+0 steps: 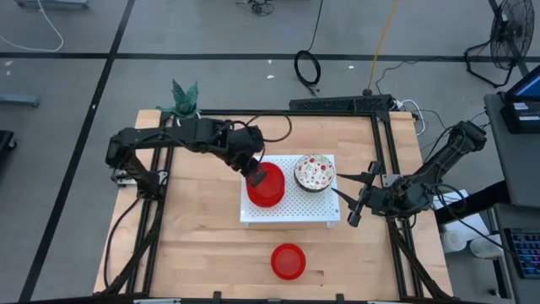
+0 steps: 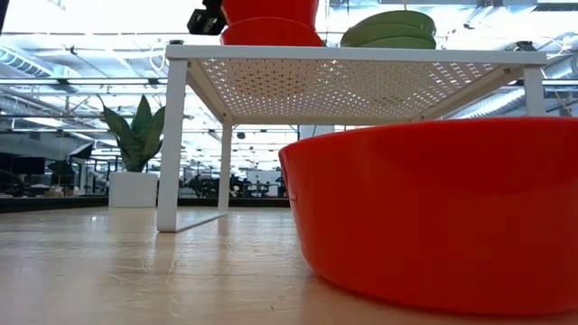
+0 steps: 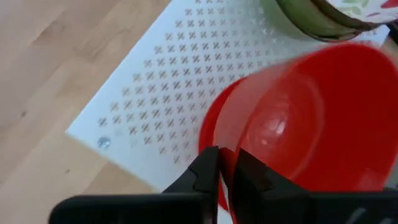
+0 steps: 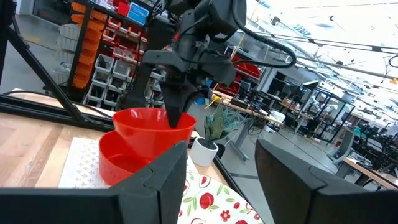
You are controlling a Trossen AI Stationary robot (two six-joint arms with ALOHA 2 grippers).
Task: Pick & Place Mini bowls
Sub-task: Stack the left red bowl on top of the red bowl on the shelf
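Note:
A plain red mini bowl (image 1: 272, 177) (image 3: 323, 118) (image 4: 146, 124) is in my left gripper (image 1: 255, 176) (image 3: 228, 171), above the white perforated board (image 1: 291, 211). A second red bowl (image 3: 211, 124) (image 4: 121, 162) sits on the board just under it. To the right on the board stand stacked white bowls with a red pattern (image 1: 315, 171). A third red bowl (image 1: 288, 261) (image 2: 433, 208) rests on the table in front of the board. My right gripper (image 1: 354, 201) (image 4: 217, 186) is open, off the board's right edge, touching nothing. My left gripper pinches the upper red bowl by its rim (image 3: 231, 149) on the side toward the table's left, one finger inside and one outside. The fingers (image 4: 177, 115) come from above, pointing down. The bowl hangs tilted over the lower red bowl; whether the two touch, I cannot tell.
The board stands on legs (image 2: 172, 135) above the wooden table (image 1: 202, 245). A plant in a white pot (image 1: 181, 101) (image 2: 134, 185) stands at the far left corner. Black frame rails (image 1: 384, 143) run along the table's sides. Bare wood lies left of and in front of the board.

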